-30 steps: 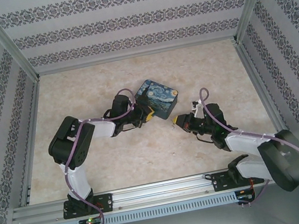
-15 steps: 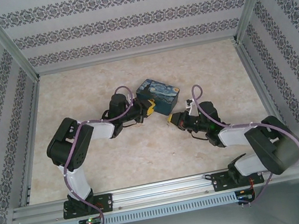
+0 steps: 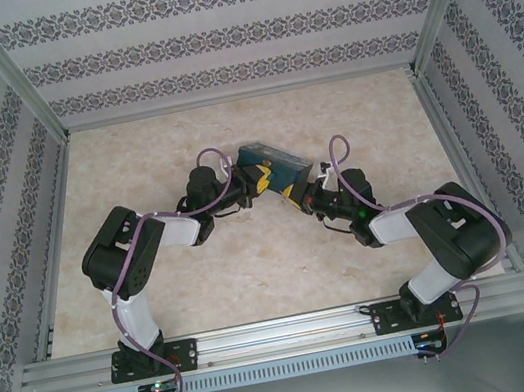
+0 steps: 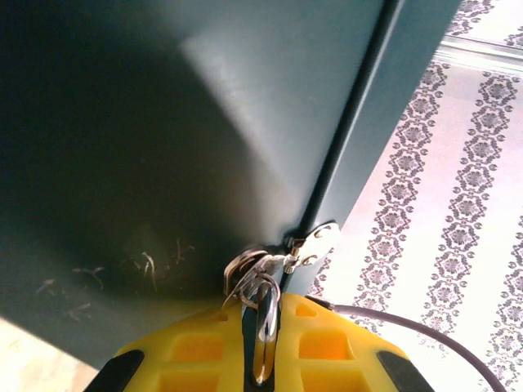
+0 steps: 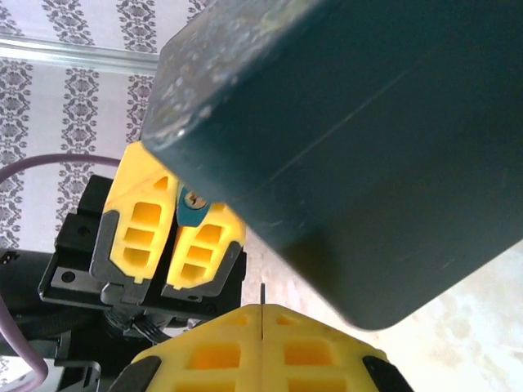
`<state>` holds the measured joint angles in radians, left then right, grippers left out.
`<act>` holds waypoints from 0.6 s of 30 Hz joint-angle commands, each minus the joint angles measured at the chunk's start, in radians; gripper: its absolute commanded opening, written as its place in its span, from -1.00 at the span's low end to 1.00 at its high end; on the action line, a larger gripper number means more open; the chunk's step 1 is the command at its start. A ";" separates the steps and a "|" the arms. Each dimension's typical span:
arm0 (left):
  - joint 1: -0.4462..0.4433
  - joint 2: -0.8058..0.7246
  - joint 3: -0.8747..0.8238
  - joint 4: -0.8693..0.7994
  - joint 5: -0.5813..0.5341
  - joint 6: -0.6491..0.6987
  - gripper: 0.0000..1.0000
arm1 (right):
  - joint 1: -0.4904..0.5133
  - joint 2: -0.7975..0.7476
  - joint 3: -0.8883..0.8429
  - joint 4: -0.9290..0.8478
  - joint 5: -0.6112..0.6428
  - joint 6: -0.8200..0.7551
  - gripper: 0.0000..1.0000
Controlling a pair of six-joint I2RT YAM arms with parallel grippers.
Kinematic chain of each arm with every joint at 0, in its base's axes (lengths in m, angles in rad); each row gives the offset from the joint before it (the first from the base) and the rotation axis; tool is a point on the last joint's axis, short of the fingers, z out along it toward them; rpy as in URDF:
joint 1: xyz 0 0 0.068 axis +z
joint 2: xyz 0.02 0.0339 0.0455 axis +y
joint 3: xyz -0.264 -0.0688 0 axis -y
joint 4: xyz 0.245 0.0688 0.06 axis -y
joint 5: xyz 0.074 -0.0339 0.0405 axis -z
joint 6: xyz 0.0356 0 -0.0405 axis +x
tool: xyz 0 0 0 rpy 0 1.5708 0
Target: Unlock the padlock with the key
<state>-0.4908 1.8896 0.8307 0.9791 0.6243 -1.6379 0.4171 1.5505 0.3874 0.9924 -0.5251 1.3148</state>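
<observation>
Padlock (image 5: 194,207) gripped by left fingers (image 5: 140,220), keyhole facing out; right fingers (image 5: 214,353) pinched together on thin key (image 5: 263,292).

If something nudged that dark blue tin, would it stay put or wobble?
Likely wobbles: the tin seems held only through the small padlock in the left claw. Its flat walls and crisp edges suggest a stiff shell.

Left arm (image 3: 139,314) and right arm (image 3: 427,281) alike: white link shells, black joint housings, thin purple cable (image 5: 61,158) looped along each, blocky yellow fingers (image 5: 139,220) with rectangular pockets on black mounts, grey bracket (image 5: 73,278) with screw holes.
</observation>
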 commanded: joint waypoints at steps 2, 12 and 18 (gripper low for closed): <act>-0.009 0.030 -0.005 0.114 -0.013 -0.005 -1.00 | 0.015 0.032 0.027 0.080 0.038 0.037 -1.00; -0.021 0.104 -0.106 0.200 -0.030 0.003 -1.00 | 0.038 0.040 0.006 0.108 0.045 0.044 -1.00; -0.031 0.109 -0.098 0.222 -0.036 0.007 -1.00 | 0.040 0.066 -0.013 0.127 0.044 0.043 -1.00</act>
<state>-0.5110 2.0060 0.7143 1.0889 0.5995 -1.6394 0.4496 1.5944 0.3923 1.0569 -0.4942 1.3594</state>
